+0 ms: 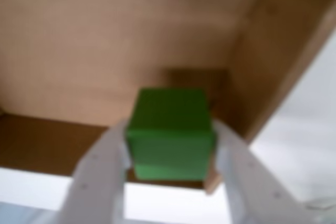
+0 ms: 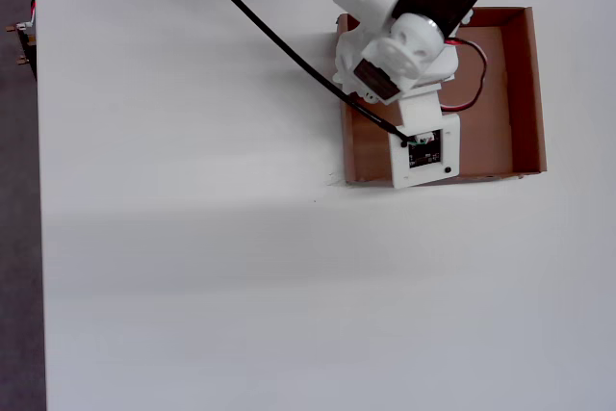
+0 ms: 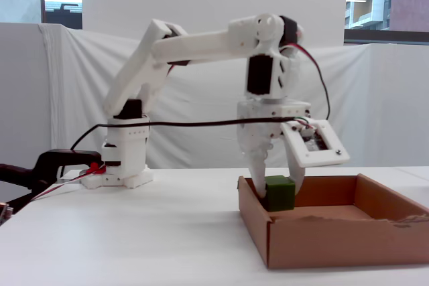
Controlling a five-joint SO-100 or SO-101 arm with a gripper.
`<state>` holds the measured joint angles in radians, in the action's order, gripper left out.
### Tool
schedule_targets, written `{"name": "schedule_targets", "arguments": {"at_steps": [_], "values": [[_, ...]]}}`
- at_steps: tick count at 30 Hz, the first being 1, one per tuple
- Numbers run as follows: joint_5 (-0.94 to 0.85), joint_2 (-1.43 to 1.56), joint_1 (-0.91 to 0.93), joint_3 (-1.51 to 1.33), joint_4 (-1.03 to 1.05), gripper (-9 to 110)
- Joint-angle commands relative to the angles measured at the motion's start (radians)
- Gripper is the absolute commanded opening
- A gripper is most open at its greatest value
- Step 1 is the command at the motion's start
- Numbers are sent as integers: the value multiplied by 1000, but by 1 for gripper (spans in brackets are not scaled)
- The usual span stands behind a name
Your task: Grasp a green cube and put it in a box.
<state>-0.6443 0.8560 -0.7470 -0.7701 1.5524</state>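
Observation:
The green cube [image 1: 170, 132] sits between my gripper's [image 1: 170, 148] two white fingers, which press on its left and right sides. In the fixed view the gripper [image 3: 277, 195] holds the cube [image 3: 278, 193] low inside the brown cardboard box [image 3: 322, 239], close to its left wall. Whether the cube touches the floor cannot be told. The wrist view shows the box floor [image 1: 105, 35] and a corner behind the cube. In the overhead view the arm's wrist covers the cube and the fingers, over the left half of the box [image 2: 505, 93].
The arm's base [image 3: 124, 165] stands on the white table at the back left in the fixed view. A black clamp [image 3: 40, 165] and cables lie left of it. The table's left edge [image 2: 37, 238] shows in the overhead view.

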Motion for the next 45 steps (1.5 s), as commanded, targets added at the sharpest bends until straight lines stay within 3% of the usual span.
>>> {"name": "schedule_targets", "arguments": {"at_steps": [1, 9, 17, 25, 35, 45], "values": [[3, 5, -9, 48, 6, 10], [8, -23, -12, 34, 6, 10], [9, -18, -12, 29, 9, 21], [9, 25, -12, 17, 38, 22], [14, 262, 40, -143, 44, 24], [6, 744, 224, -563, -87, 24]]}}
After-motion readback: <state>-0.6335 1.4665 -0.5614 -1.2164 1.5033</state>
